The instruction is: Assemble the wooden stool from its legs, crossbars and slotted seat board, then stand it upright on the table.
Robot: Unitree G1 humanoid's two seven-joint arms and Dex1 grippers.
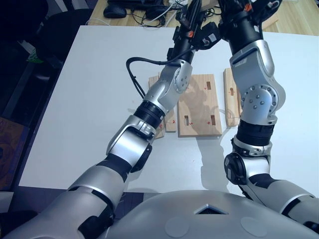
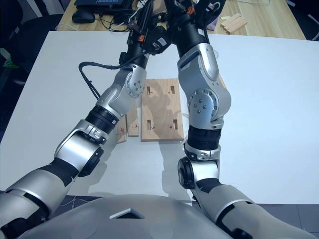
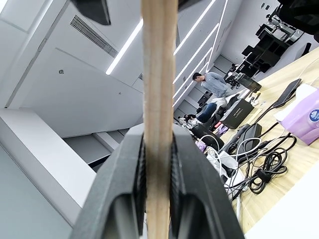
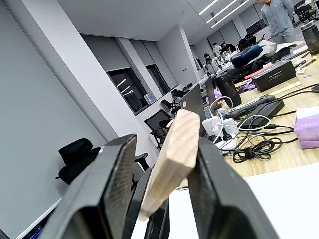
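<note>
Left wrist view: left gripper clamped on a thin wooden strip, seen edge-on and running straight up past the fingers. Right wrist view: right gripper closed on the same piece, which sits tilted between the pads, with more daylight on one side than the other. Eye views: both arms are raised and stretched toward the far edge of the table. The slotted seat board lies flat around the middle of the table, all four slots open and nothing fitted. A loose side piece lies just beside the board toward the right edge, and long strips lie just beside its left side. Assembly looks barely begun. Risks, as I judge them: the tilted piece could rotate or slip as it is handed over, since the hold looks uneven. Passing one part between grippers in mid-air leaves nothing to brace against, so the part could end up skewed. A dropped part would land on the board and scatter the pieces.
</note>
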